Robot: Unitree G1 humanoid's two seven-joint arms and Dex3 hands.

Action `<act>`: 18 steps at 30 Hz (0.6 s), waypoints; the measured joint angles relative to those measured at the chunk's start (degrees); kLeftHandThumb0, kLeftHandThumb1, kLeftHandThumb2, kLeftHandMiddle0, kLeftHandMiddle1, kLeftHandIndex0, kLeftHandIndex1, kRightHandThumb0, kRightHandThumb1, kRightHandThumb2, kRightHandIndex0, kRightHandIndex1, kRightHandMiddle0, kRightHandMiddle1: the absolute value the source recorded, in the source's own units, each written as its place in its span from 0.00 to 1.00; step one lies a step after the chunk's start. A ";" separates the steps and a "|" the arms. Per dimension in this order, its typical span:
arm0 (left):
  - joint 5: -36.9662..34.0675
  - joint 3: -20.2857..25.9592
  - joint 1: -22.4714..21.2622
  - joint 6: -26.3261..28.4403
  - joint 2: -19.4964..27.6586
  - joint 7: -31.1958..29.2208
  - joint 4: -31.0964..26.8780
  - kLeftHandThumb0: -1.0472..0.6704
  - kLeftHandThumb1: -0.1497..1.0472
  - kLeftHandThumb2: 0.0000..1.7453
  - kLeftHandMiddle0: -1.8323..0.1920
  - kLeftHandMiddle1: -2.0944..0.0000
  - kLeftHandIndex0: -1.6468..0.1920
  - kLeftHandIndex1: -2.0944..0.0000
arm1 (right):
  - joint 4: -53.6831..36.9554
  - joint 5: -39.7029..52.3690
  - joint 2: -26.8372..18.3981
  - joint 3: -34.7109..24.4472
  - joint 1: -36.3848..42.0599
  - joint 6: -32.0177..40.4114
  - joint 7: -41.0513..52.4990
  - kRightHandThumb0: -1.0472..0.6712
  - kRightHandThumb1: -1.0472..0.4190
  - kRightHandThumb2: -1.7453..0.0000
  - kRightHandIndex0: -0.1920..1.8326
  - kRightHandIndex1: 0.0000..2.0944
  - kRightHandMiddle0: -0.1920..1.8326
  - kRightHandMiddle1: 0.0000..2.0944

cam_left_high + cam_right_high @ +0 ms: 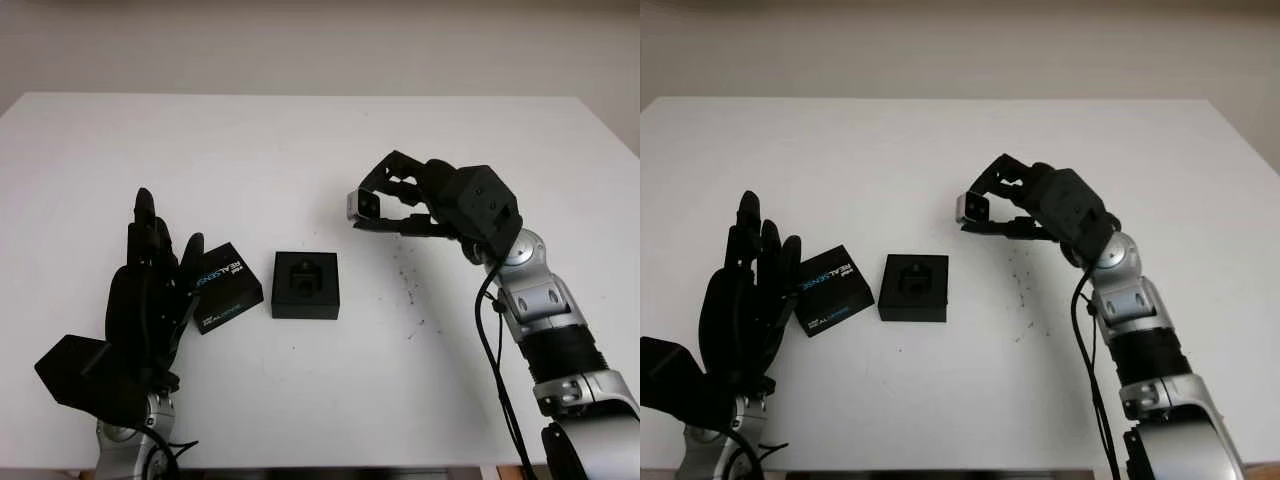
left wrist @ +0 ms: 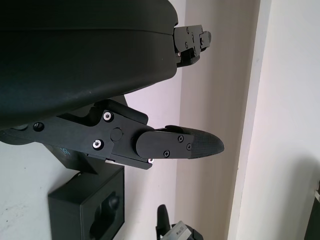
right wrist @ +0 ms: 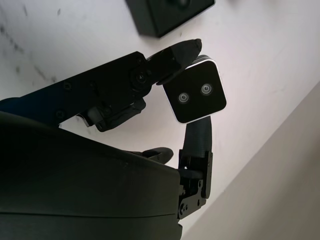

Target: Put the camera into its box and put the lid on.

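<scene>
My right hand [image 1: 385, 205] is raised above the table, right of centre, shut on a small silver camera [image 1: 364, 204] with a black two-lens face [image 3: 196, 95]. The open black box [image 1: 306, 284], with a moulded insert, sits on the table in front and to the left of the camera. Its lid [image 1: 222, 287], black with white REALSENSE lettering, lies tilted just left of the box. My left hand [image 1: 150, 270] is open beside the lid, at the front left. The box corner [image 2: 95, 210] appears in the left wrist view.
The white table [image 1: 300, 150] stretches back to a pale wall. Small dark specks [image 1: 408, 285] mark the surface right of the box. A cable runs along my right forearm [image 1: 545, 320].
</scene>
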 measured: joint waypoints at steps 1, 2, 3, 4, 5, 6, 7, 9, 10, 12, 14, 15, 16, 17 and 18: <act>0.00 -0.07 0.09 -0.06 -0.07 0.01 -0.01 0.29 1.00 0.18 0.93 0.98 0.96 0.97 | -2.66 0.46 0.42 -0.04 0.94 2.71 0.10 0.40 0.03 0.97 0.26 0.04 0.16 0.98; 0.00 -0.14 0.17 -0.08 -0.17 0.03 -0.01 0.29 1.00 0.18 0.93 0.98 0.96 0.97 | -5.21 0.94 0.93 -0.06 1.88 5.56 0.10 0.40 0.03 0.97 0.25 0.04 0.16 0.99; 0.00 -0.21 0.24 -0.09 -0.30 0.04 -0.04 0.29 1.00 0.18 0.93 0.98 0.96 0.97 | -7.30 1.18 1.44 -0.04 2.65 8.02 0.05 0.39 0.02 0.97 0.25 0.03 0.16 1.00; 0.00 -0.34 0.28 -0.13 -0.39 0.04 -0.05 0.29 1.00 0.18 0.93 0.98 0.96 0.97 | -9.09 1.32 1.86 0.13 3.34 10.20 0.02 0.39 0.02 0.97 0.25 0.03 0.16 1.00; 0.00 -0.48 0.32 -0.14 -0.46 0.05 -0.14 0.29 1.00 0.18 0.94 0.98 0.96 0.97 | -10.49 1.40 2.13 0.28 3.89 11.92 -0.08 0.39 0.02 0.97 0.25 0.03 0.16 1.00; 0.00 -0.58 0.43 -0.15 -0.55 0.13 -0.31 0.29 1.00 0.18 0.93 0.98 0.96 0.97 | -11.72 1.49 2.52 0.42 4.39 13.37 -0.25 0.39 0.02 0.97 0.26 0.04 0.17 1.00; 0.02 -0.65 0.48 -0.15 -0.61 0.33 -0.47 0.29 1.00 0.18 0.93 0.97 0.96 0.97 | -12.90 1.60 2.90 0.59 4.75 14.67 -0.37 0.39 0.02 0.97 0.26 0.04 0.18 1.00; 0.09 -0.87 0.51 -0.15 -0.74 0.63 -0.65 0.29 1.00 0.18 0.93 0.97 0.96 0.97 | -14.90 1.82 3.71 0.82 5.22 16.62 -0.62 0.40 0.02 0.97 0.26 0.04 0.19 1.00; 0.09 -0.95 0.52 -0.17 -0.87 0.68 -0.65 0.29 1.00 0.17 0.93 0.97 0.96 0.97 | -15.67 1.92 4.11 0.92 5.34 17.37 -0.81 0.41 0.02 0.97 0.26 0.04 0.20 1.00; 0.08 -1.15 0.55 -0.17 -1.19 0.85 -0.65 0.29 1.00 0.17 0.93 0.98 0.96 0.97 | -17.31 2.03 4.76 1.23 5.61 18.75 -0.97 0.41 0.02 0.97 0.26 0.03 0.19 1.00; 0.08 -1.36 0.55 -0.18 -1.44 0.95 -0.66 0.30 1.00 0.18 0.93 0.98 0.96 0.97 | -18.32 2.09 5.07 1.87 5.78 19.51 -0.97 0.41 0.02 0.97 0.25 0.03 0.19 1.00; 0.08 -1.43 0.55 -0.18 -1.57 0.98 -0.66 0.30 1.00 0.18 0.93 0.98 0.96 0.97 | -18.61 2.09 5.17 2.19 5.90 19.65 -0.95 0.41 0.02 0.97 0.25 0.03 0.18 1.00; 0.09 -1.53 0.55 -0.19 -1.61 1.03 -0.66 0.30 1.00 0.18 0.93 0.98 0.96 0.97 | -18.74 2.08 5.21 2.52 5.96 19.82 -0.92 0.41 0.02 0.97 0.25 0.03 0.18 1.00; 0.12 -1.65 0.55 -0.21 -1.62 1.08 -0.66 0.30 1.00 0.18 0.93 0.98 0.96 0.97 | -18.75 2.06 5.22 2.84 6.02 19.87 -0.87 0.41 0.02 0.97 0.25 0.03 0.18 1.00; 0.14 -1.75 0.55 -0.24 -1.63 1.14 -0.66 0.30 1.00 0.18 0.94 0.98 0.96 0.97 | -18.74 2.02 5.22 3.09 6.05 19.87 -0.80 0.41 0.02 0.97 0.25 0.03 0.18 1.00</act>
